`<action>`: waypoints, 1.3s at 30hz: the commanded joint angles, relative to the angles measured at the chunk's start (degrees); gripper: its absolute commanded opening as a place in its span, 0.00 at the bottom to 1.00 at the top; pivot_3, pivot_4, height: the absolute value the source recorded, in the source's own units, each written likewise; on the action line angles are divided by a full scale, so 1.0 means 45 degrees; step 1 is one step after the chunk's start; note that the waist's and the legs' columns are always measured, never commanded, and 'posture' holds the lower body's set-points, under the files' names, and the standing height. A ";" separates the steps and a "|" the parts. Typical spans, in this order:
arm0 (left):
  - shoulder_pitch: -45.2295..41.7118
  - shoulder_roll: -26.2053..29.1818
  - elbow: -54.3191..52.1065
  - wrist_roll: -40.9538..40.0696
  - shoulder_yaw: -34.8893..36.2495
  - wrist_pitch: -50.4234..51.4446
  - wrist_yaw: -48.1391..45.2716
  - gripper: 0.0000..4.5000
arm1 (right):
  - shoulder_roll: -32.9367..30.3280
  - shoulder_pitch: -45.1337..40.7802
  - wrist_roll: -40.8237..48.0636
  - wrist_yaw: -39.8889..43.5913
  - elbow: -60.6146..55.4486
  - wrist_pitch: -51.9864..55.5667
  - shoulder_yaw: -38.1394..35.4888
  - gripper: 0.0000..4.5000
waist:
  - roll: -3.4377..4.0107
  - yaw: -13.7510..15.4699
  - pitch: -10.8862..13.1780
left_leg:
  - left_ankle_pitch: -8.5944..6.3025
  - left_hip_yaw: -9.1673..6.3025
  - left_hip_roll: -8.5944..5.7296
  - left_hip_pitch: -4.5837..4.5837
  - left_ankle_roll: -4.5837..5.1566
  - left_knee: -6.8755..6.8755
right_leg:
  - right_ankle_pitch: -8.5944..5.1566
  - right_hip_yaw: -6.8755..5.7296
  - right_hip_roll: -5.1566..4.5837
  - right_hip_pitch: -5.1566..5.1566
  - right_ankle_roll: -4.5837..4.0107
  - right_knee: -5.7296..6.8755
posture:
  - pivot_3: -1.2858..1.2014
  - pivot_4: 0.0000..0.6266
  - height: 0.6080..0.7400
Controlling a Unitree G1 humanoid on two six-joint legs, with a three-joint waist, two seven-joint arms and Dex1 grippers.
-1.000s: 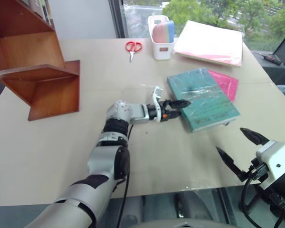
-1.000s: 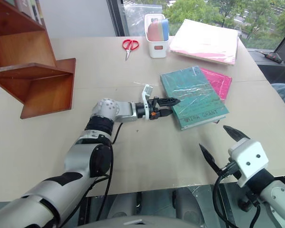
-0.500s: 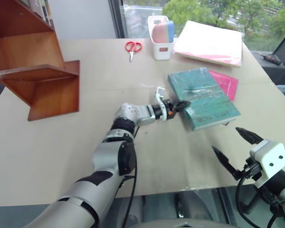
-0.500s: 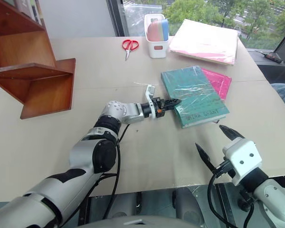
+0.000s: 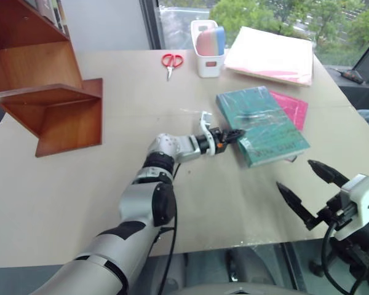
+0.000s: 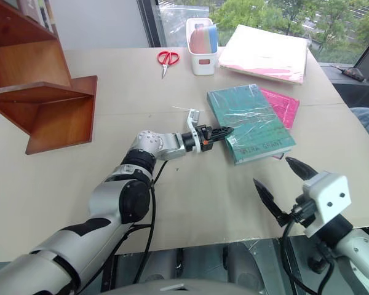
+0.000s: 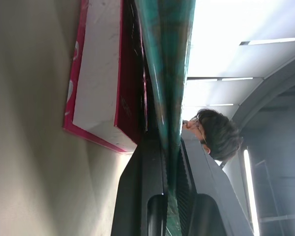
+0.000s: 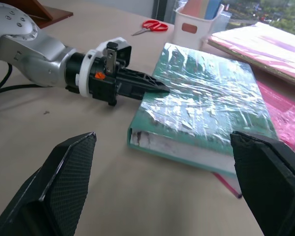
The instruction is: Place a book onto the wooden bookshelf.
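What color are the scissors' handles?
Red. The scissors lie near the table's far edge, clearest in the left eye view.

the beige bench [image 5: 111,184] carries a few loose things along its far side. red-handled scissors [image 5: 172,62] lie flat near the far edge, blades pointing toward the near side. just beside them stands a white holder [image 5: 208,50] with a pink, green and blue block upright inside it. next along, a large pale pink folder [image 5: 272,55] lies flat at the far corner, by the window. nearer in, a thin magenta-pink book [image 5: 293,108] lies flat, part of it covered. behind the bench, green trees [image 5: 258,13] show through the window. a person's head [image 7: 214,133] shows in the left wrist view.
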 commanded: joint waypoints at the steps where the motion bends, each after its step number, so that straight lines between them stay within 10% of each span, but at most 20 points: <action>1: -0.0043 0.0038 -0.0602 -0.0038 0.0131 -0.0186 -0.0218 0.02 | -0.0096 -0.0051 0.0482 0.0546 0.0067 -0.0482 -0.0640 1.00 | -0.0001 0.0000 0.0000 | 0.0000 0.0000 0.0000 0.0000 0.0000 0.0003 | 0.0000 0.0000 0.0000 -0.0001 0.0000 0.0007 | 0.52 0.24 1.00; 9: 0.0482 0.0873 -0.3263 -0.0534 0.0156 0.0417 -0.0362 0.02 | -0.0771 -0.1799 0.1312 0.1257 0.0873 -0.0403 -0.0474 1.00 | 0.0000 -0.0132 0.0004 | 0.0001 0.0001 0.0001 0.0004 -0.0001 0.0004 | 0.0000 0.0008 0.0002 -0.0005 -0.0001 0.0028 | 0.52 0.24 1.00; 17: 0.3138 0.2589 -1.1839 -0.0259 -0.1929 -0.0124 -0.0684 0.02 | -0.1635 -0.5516 0.2072 0.1804 0.2898 0.0303 0.0856 1.00 | 0.0002 -0.0084 0.0007 | 0.0006 0.0003 0.0002 0.0007 -0.0010 0.0002 | 0.0001 0.0011 -0.0002 -0.0002 -0.0003 0.0034 | 0.52 0.24 1.00; 27: 0.4084 1.0149 -1.5843 0.9267 -0.5989 -1.2373 -0.2317 0.02 | -0.1612 -0.8947 0.2050 0.3291 0.5309 0.0338 0.2727 1.00 | -0.0013 0.0065 0.0031 | 0.0004 0.0019 0.0003 0.0016 -0.0007 0.0008 | 0.0001 0.0023 -0.0003 -0.0004 -0.0006 0.0030 | 0.52 0.24 1.00; 39: 0.0152 1.6781 -1.4249 0.8459 -0.5109 -1.0156 -0.8643 0.02 | -0.1013 -1.1845 0.1159 0.5522 0.8664 -0.0812 0.3978 1.00 | 0.0004 -0.0028 0.0121 | 0.0002 0.0048 0.0039 -0.0004 -0.0002 -0.0034 | -0.0008 0.0019 0.0017 -0.0036 -0.0018 -0.0008 | 0.52 0.24 1.00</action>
